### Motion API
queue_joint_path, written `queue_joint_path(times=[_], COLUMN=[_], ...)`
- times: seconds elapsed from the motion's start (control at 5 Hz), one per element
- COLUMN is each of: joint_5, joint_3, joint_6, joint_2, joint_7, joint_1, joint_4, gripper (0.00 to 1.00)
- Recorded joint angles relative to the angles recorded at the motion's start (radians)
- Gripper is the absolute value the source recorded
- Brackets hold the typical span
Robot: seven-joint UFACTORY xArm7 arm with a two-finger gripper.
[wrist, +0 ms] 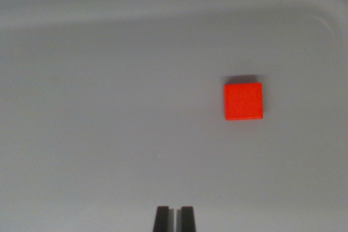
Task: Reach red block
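With jaws nearly clenched, the gripper (174, 218) should travel forward and rightward to centre on the block (243, 101).

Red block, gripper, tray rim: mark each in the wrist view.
red block (243, 101): wrist view, middle of its top face.
gripper (174, 218): wrist view, midway between its fingertips; jaws nearly together.
tray rim (163, 12): wrist view, raised edge along the top.
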Motion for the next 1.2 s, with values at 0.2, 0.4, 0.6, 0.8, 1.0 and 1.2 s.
queue_joint_path(times=[0.2, 0.4, 0.6, 0.8, 1.0, 1.2], joint_5=[0.0, 0.0004, 0.0004, 0.0008, 0.0008, 0.0012], joint_3=[0.0, -0.005, -0.005, -0.01, -0.01, -0.014], joint_6=[0.0, -0.045, -0.045, -0.091, -0.091, -0.138], joint_2=[0.0, 0.039, 0.039, 0.08, 0.08, 0.121], joint_7=[0.0, 0.003, 0.003, 0.006, 0.006, 0.01], joint_1=[0.0, -0.0049, -0.0049, -0.01, -0.01, -0.0152], joint_4=[0.0, -0.01, -0.01, -0.021, -0.021, -0.032], gripper=[0.0, 0.0, 0.0, 0.0, 0.0, 0.0])
